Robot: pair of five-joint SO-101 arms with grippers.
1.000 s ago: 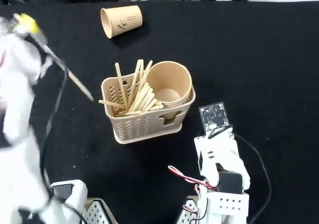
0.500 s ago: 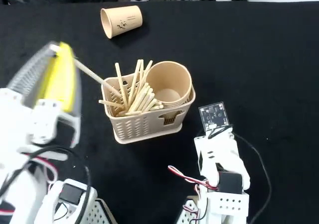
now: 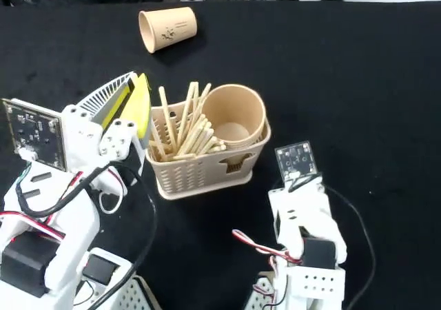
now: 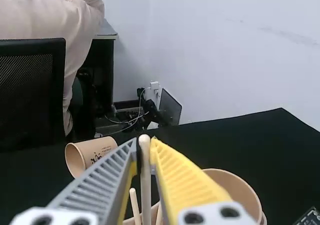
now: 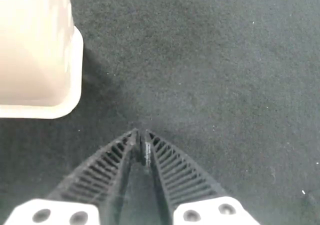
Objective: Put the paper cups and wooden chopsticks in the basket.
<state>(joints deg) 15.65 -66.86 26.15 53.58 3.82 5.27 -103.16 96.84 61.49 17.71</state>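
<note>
Left gripper (image 4: 144, 144): grey and yellow fingers clamped on one wooden chopstick (image 4: 145, 177). The stick stands between them, its end level with the fingertips. In the high view this gripper sits at the left wall of the basket (image 3: 200, 173); whether it touches the rim, cannot tell.

Basket: beige, slotted, mid-table on the black table (image 3: 358, 83). Inside it, a bundle of chopsticks (image 3: 191, 127) leans in the left part. An upright paper cup (image 3: 234, 117) fills the right part, mouth up.

Tipped paper cup (image 3: 167, 29): on its side near the table's far edge, well apart from the basket.

Right gripper (image 5: 141, 137): fingers pressed together, holding nothing, low over bare black table. One basket corner is near it.
</note>
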